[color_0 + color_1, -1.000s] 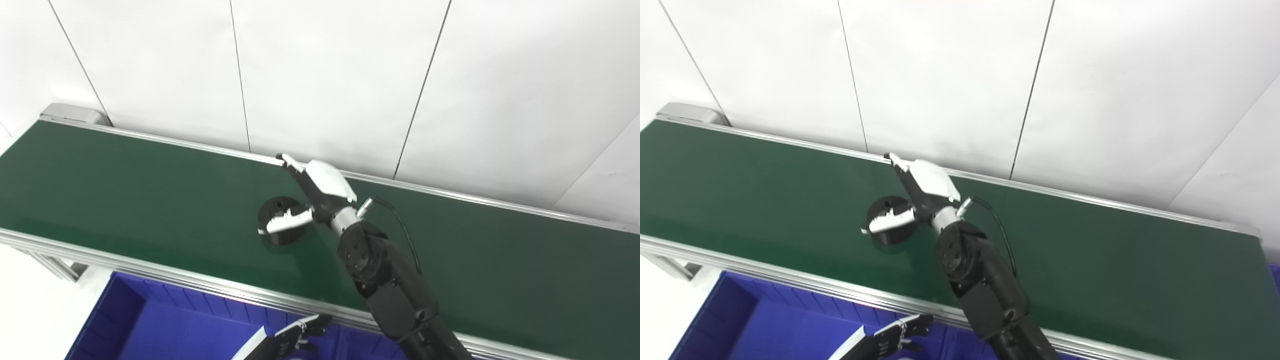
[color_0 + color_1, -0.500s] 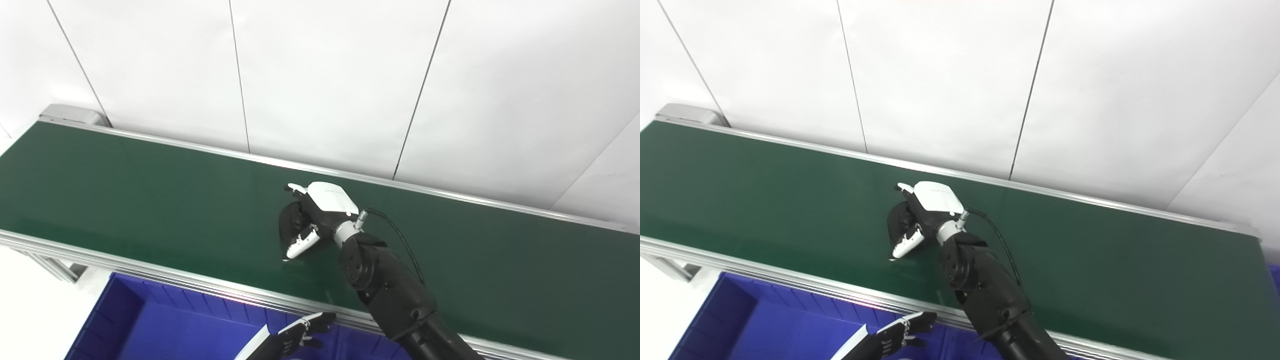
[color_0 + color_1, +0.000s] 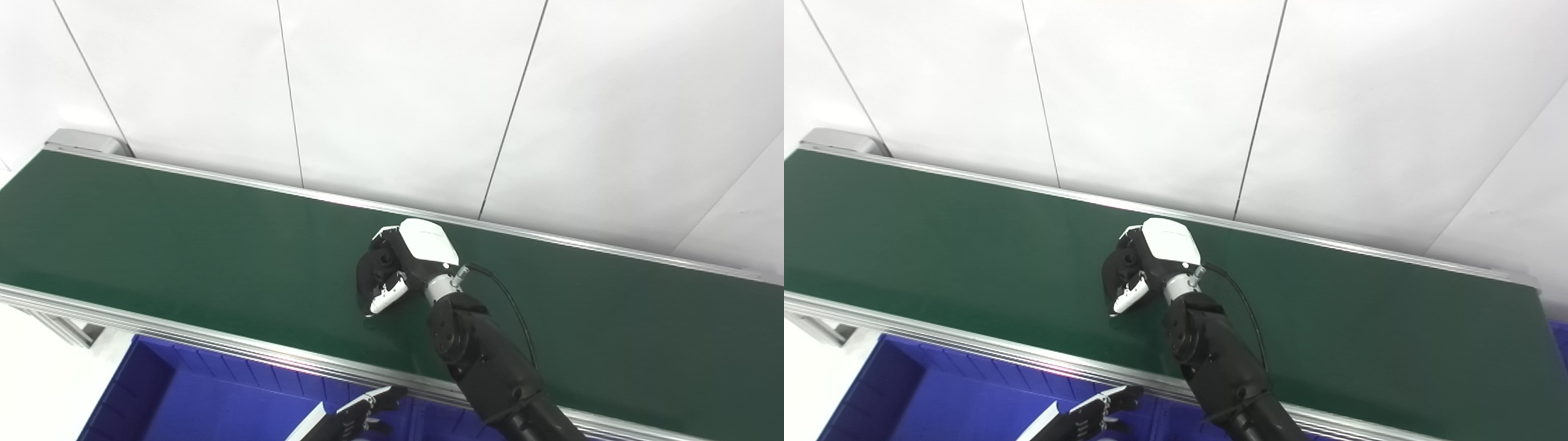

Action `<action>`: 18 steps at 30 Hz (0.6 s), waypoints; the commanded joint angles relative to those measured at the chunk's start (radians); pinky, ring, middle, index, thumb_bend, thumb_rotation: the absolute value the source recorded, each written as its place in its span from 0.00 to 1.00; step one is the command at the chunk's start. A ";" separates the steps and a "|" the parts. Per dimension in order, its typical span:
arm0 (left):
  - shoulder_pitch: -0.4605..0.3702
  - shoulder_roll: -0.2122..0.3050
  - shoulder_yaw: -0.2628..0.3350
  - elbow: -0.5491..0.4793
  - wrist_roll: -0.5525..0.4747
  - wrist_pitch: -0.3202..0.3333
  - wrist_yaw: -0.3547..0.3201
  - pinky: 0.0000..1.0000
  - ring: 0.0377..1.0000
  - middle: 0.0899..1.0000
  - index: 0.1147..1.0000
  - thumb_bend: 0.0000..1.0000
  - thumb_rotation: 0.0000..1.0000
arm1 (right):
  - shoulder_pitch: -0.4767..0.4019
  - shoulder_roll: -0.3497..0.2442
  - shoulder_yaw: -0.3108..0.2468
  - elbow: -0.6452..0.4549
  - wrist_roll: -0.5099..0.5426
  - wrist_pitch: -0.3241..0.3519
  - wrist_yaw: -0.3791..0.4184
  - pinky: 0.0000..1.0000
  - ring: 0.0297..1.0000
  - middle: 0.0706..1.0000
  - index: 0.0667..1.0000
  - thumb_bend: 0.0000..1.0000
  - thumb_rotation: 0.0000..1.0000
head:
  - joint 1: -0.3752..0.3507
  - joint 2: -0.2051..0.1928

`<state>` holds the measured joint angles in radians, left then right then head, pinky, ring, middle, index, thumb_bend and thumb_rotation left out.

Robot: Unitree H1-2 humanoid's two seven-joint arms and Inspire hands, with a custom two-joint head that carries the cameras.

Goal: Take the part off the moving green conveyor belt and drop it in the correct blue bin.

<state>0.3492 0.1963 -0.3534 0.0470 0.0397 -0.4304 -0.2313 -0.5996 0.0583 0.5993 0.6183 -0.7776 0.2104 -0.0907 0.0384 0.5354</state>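
A black round part lies on the green conveyor belt near its middle. My right hand is over the part with its fingers curled around it and its thumb on the near side; it is shut on the part, which is still at belt level. It also shows in the right eye view. My left hand is low at the bottom edge, above the blue bin, fingers apart and empty.
The belt's near aluminium rail runs between the belt and the blue bin. A white panelled wall stands behind the belt. A second blue bin's corner shows at the far right.
My right hand went from open above the part to closed around it, and hand and part have shifted to the right along the belt. The left hand stayed put.
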 commanded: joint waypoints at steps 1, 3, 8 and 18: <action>-0.007 -0.001 0.003 -0.025 -0.004 -0.039 0.002 0.80 0.90 0.91 0.87 0.72 0.57 | 0.006 0.007 0.010 -0.021 -0.006 -0.033 -0.010 0.31 0.39 0.46 0.48 0.52 0.00 | -0.001 0.001; -0.009 -0.003 0.005 -0.019 -0.007 -0.039 0.003 0.81 0.90 0.91 0.87 0.72 0.57 | 0.010 0.004 0.009 -0.032 -0.005 -0.033 -0.019 0.32 0.38 0.45 0.48 0.52 0.00 | -0.003 0.000; -0.012 -0.003 0.010 -0.013 -0.006 -0.039 0.008 0.81 0.89 0.91 0.87 0.72 0.56 | 0.035 -0.014 0.010 -0.127 -0.013 0.002 0.010 0.26 0.35 0.42 0.50 0.51 0.00 | -0.026 0.010; -0.027 0.001 0.017 -0.008 -0.024 -0.040 0.000 0.87 0.93 0.93 0.88 0.72 0.57 | 0.219 -0.104 -0.024 -0.648 -0.140 0.143 0.147 0.32 0.40 0.47 0.47 0.51 0.00 | -0.095 0.043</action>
<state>0.3282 0.1948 -0.3429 0.0535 0.0257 -0.4304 -0.2308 -0.3768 -0.0422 0.5940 0.0508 -0.8884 0.3115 0.0395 -0.0521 0.5722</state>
